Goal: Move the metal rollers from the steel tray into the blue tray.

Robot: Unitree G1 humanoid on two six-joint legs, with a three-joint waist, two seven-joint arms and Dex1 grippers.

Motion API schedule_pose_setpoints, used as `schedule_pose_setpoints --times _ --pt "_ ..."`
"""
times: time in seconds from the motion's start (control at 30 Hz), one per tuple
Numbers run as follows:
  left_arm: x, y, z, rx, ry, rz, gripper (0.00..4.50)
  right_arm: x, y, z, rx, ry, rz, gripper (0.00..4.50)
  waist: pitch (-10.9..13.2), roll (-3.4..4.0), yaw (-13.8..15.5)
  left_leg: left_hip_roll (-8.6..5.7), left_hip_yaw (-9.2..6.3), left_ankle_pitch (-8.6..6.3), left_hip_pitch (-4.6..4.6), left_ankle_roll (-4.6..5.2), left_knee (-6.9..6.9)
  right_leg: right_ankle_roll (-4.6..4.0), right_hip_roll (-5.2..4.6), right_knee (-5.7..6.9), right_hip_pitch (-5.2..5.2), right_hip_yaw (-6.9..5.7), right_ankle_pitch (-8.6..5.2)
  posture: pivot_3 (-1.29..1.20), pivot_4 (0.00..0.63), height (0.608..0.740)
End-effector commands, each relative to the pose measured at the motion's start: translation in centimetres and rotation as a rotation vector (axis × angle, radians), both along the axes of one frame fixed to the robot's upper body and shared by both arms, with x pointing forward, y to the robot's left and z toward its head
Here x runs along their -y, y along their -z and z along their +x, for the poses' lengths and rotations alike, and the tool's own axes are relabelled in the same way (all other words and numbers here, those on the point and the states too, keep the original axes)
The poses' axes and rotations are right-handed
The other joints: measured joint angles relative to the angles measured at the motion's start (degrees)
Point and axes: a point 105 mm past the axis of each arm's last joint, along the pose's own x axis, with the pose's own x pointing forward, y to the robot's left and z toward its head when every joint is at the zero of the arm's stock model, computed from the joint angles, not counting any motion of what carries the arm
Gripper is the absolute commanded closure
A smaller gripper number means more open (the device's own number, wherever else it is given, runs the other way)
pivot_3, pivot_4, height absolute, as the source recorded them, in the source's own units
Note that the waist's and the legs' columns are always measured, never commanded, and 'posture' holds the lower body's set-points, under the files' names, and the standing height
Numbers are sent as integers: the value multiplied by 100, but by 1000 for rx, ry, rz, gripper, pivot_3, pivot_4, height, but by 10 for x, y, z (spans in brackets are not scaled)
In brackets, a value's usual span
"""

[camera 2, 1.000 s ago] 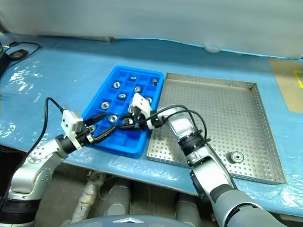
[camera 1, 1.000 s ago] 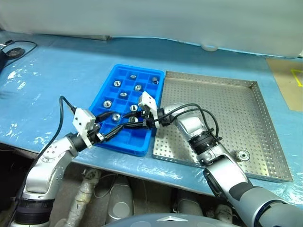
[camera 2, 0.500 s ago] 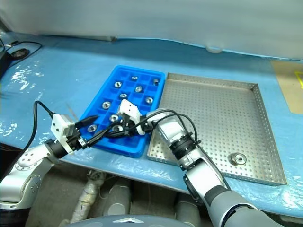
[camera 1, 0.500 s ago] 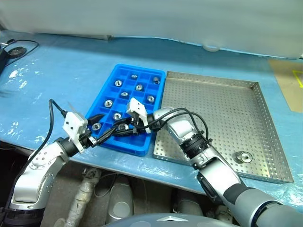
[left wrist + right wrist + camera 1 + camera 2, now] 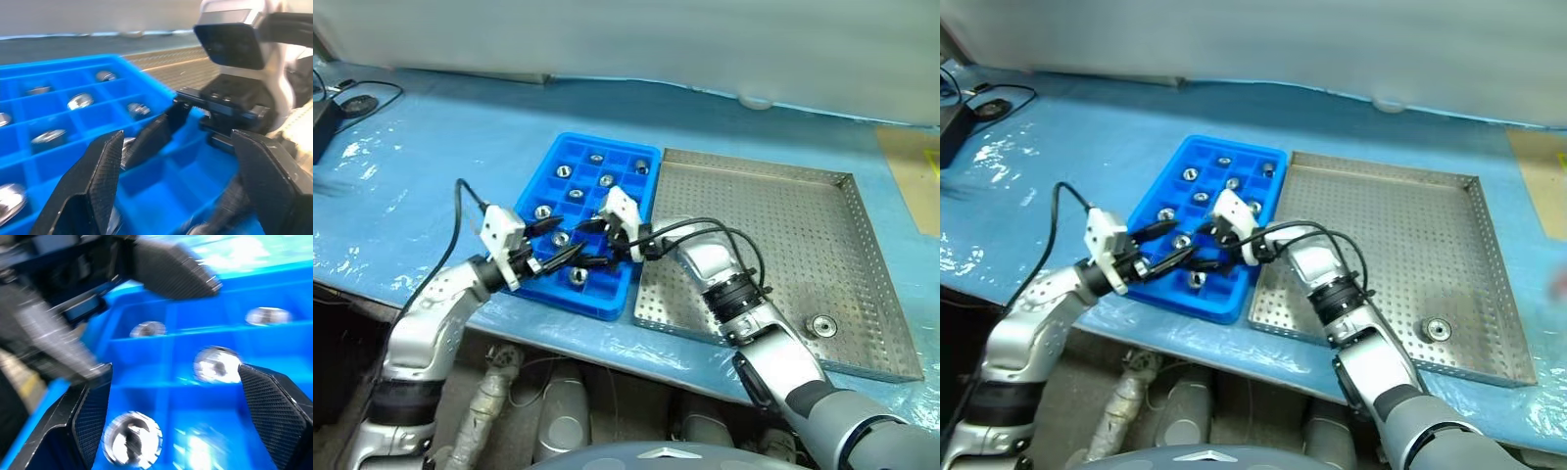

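Note:
The blue tray [image 5: 533,196] lies left of the steel tray [image 5: 783,225]. Several metal rollers [image 5: 560,238] rest in the blue tray's compartments, and one roller [image 5: 820,326] lies at the steel tray's near right corner. My right gripper [image 5: 593,245] hangs open over the blue tray's near rows, with rollers [image 5: 215,364] below its spread fingers and nothing gripped. Facing it from the left, my left gripper [image 5: 564,238] is open too. In the left wrist view, a right finger [image 5: 156,133] reaches between its fingers [image 5: 100,171].
Both trays sit on a table covered in blue plastic sheet [image 5: 440,157], close to its near edge. A black device with a cable [image 5: 347,103] lies at the far left. A small white object [image 5: 749,98] is at the back edge.
My right gripper has gone from part open to open over the blue tray. Both hands dipped toward the near edge, then came back forward over the tray. The camera shifted slightly.

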Motion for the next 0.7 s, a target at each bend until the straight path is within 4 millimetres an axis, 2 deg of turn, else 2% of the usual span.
schedule_pose_setpoints --times 0.03,0.23,0.47,0.53,0.7 --pt "31 1 3 3 163 -22 792 33 -18 14 59 147 46 151 -2 -3 -82 -2 0 1 2 -1 6 1 0 3 2 3 1 46 150 740" --pt "76 2 17 -6 398 -8 792 106 -17 17 91 458 33 151 -4 -7 -524 -5 4 12 4 -16 36 8 2 13 9 19 6 -173 150 740" --pt "116 6 16 -18 603 12 792 184 -6 -5 96 798 -19 151 -4 -8 -1052 -6 22 -2 10 11 59 9 2 4 12 37 6 -407 150 740" --pt "125 8 14 -16 648 24 792 203 -3 -14 87 882 -37 151 -5 -7 -1157 -5 27 -13 12 29 71 9 2 2 15 40 6 -430 150 740" --pt "137 3 16 -3 669 -5 792 235 -4 -31 80 971 -81 151 -4 -7 -1313 -4 39 -34 24 62 90 13 -2 -10 36 46 8 -453 150 740"
